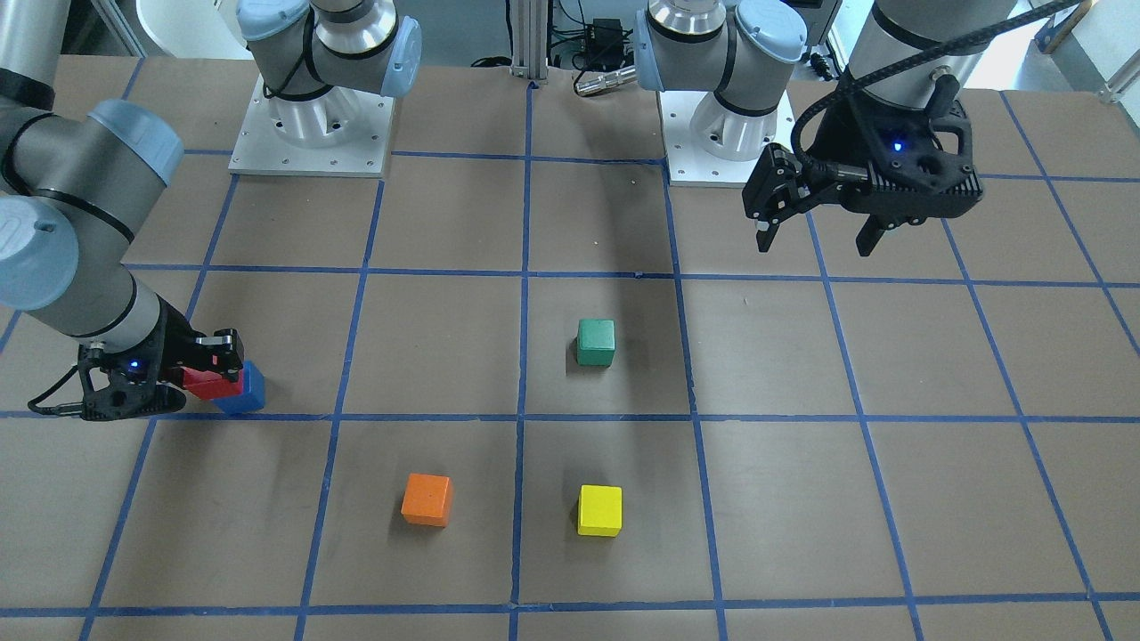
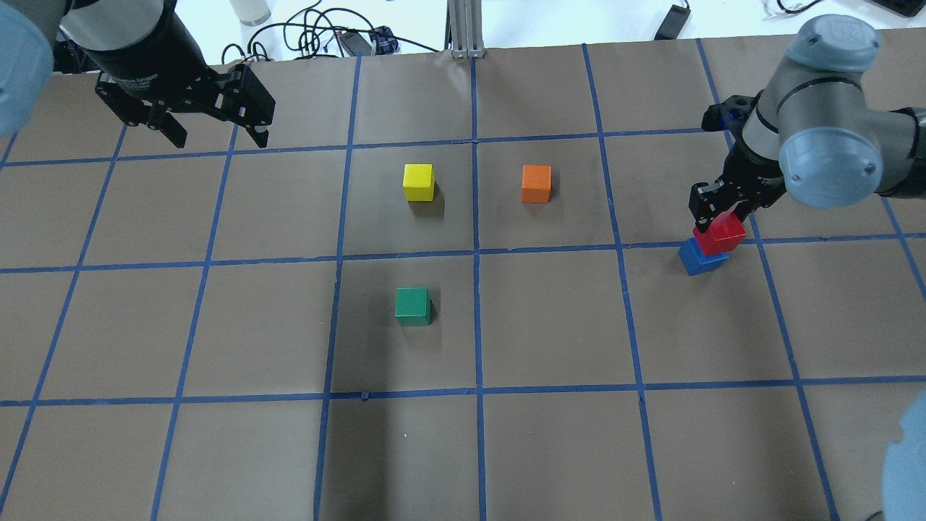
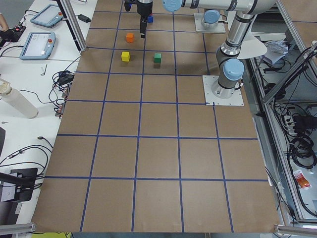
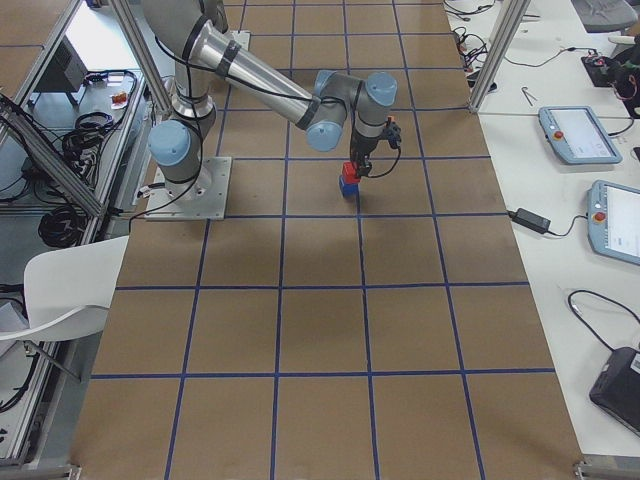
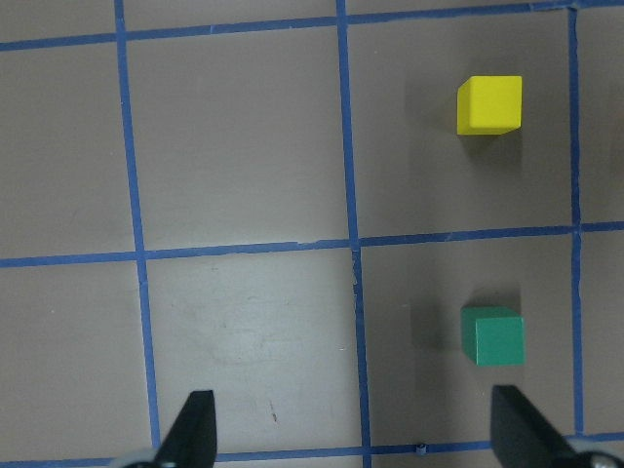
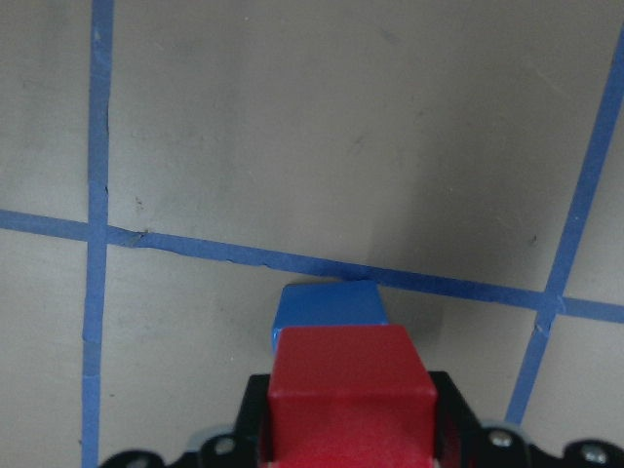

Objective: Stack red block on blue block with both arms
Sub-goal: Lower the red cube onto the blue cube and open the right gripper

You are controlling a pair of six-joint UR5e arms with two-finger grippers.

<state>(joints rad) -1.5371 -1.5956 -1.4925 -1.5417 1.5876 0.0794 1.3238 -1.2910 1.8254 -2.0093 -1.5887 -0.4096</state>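
Nearest the operators' edge of the worktop (image 1: 802, 499) sit two loose cubes, well apart from each other. The orange cube (image 1: 426, 499) is toward the robot's right end and the yellow cube (image 1: 599, 510) is about midway along.

A little farther in, close to the robot's right end, the blue block (image 1: 245, 392) stands just on the robot's side of a blue tape line (image 1: 623, 417). The red block (image 1: 210, 384) is above it, clamped between the right arm's (image 1: 80, 223) jaws, which are closed snugly on its two opposite sides. From the wrist view the red block fills the gap between the jaws, with the blue block's top edge peeping out beyond it. The two are not squarely lined up. Whether the red block's weight already rests on the blue one I cannot tell, since the gap, if there is one, is too small to make out.

Farther in again, near the middle of the worktop, the green cube (image 1: 595, 343) sits alone.

Farthest back, on the robot's left half, the left arm (image 1: 926, 44) hangs well above the worktop. Its jaws are spread wide and grip nothing. They point down, and the yellow and green cubes show beneath them in the wrist view.
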